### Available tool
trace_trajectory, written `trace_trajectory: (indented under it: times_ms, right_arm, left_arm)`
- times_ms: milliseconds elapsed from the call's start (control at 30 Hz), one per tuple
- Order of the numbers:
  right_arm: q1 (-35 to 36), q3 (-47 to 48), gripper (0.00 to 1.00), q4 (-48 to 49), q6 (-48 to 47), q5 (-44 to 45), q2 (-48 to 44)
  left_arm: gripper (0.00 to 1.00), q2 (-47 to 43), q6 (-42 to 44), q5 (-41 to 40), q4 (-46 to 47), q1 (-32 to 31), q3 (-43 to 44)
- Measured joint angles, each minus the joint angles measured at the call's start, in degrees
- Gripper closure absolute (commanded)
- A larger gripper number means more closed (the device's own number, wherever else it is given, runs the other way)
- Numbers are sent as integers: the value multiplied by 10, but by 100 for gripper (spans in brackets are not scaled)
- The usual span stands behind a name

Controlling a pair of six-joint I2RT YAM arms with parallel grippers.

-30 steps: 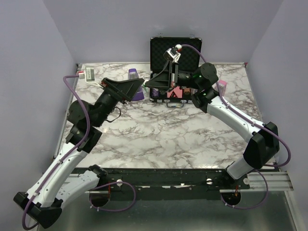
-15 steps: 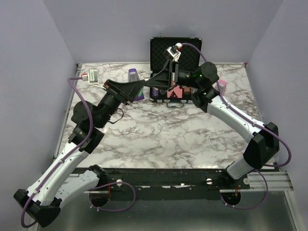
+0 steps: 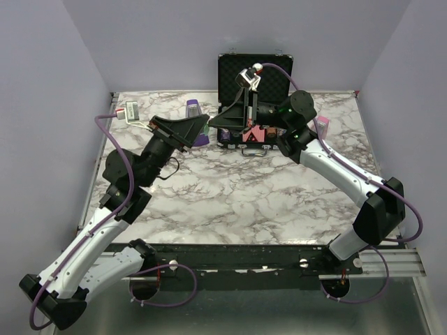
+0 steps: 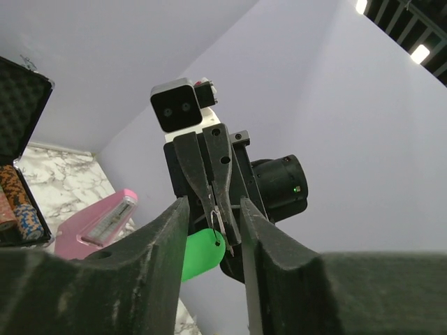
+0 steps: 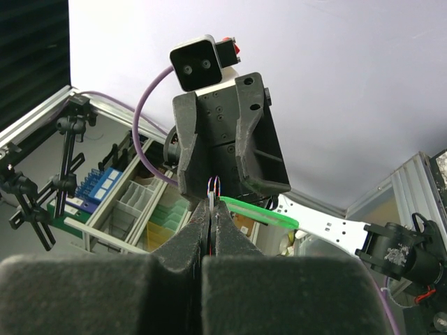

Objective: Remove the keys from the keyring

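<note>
Above the table's [image 3: 230,202] far edge, beside the open chip case [image 3: 276,77], your right gripper [image 5: 211,216] is clenched on the metal of the green-tagged keyring [image 4: 200,252]. Your left gripper [image 4: 211,213] stands part-open, fingers [image 4: 160,237] either side of the thin key [image 4: 219,222], grasping nothing. Centre the key, close on it alone, then draw it along the ring's coil. Whether the right pinch holds ring or key is too fine to tell, as is the key count.
</note>
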Motion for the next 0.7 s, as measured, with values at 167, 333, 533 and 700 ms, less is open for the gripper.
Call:
trace_trajectory:
  times_ms: [167,333,533,700]
  right_arm:
    - [0,0,99,0,0,0,0]
    - [0,0,99,-1,0,0,0]
    - [1,0,99,-4,-1,-1,0]
    - [4,0,99,-4,-4,-2,0]
  left_arm:
    - [70,0,0,-1,1,-6,-1]
    - [67,0,0,-10,3,-7,-1]
    - [67,0,1,-17,4,-7,-1]
    - [77,0,1,-20,4,-7,-1]
